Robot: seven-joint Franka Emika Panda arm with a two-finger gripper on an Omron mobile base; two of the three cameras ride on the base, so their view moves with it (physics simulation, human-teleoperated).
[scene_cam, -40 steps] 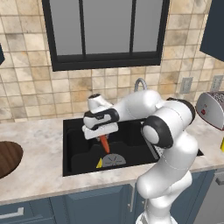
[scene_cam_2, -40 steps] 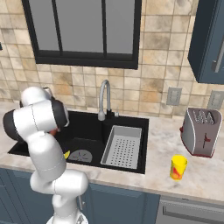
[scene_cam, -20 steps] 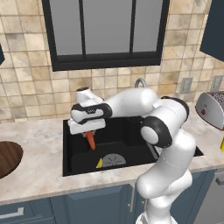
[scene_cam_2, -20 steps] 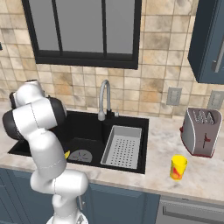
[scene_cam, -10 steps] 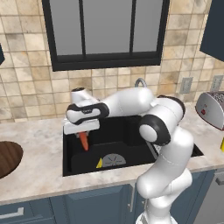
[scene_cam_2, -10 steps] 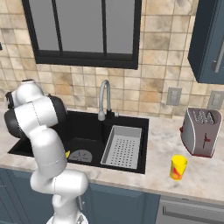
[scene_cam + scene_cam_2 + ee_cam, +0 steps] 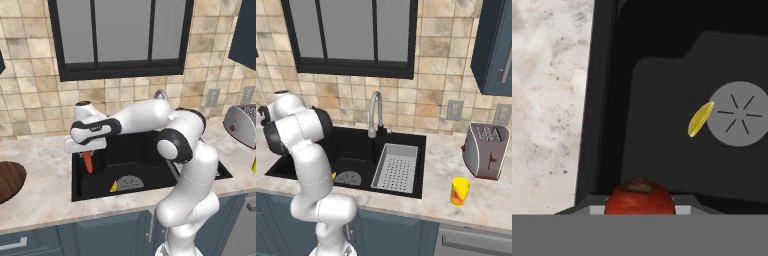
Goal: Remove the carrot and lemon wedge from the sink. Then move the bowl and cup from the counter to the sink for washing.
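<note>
The white arm's two-finger gripper [image 7: 89, 159] hangs over the left end of the sink, just inside its left rim, with its jaws pinching the top of the slim orange-red carrot [image 7: 88, 162]. The carrot hangs point-down in the air above the basin floor, close to the left wall; in the hand view its rounded red top [image 7: 640, 196] sits between the fingertips at the bottom of the picture.

The light beige marbled stone counter [image 7: 40, 195] runs along the wall over dark blue cabinets and surrounds the large black rectangular sink [image 7: 353, 150]. A curved silver faucet [image 7: 374, 114] rises at the sink's back edge near the middle, and a grey perforated tray [image 7: 396, 167] fills the sink's right part. On the counter's far left, at the edge of the left base view, lies the wide, shallow dark brown wooden bowl [image 7: 9, 181], well apart from the sink. On the counter to the right of the sink stands a silver toaster [image 7: 486, 150] near the back wall. In front of it, near the counter's front edge, stands the small yellow-orange cylindrical cup [image 7: 459, 191], upright.

On the sink floor, toward the front, lies the round grey drain [image 7: 740, 114]. The small bright yellow lemon wedge [image 7: 700, 119] lies just beside it, touching its left edge.
</note>
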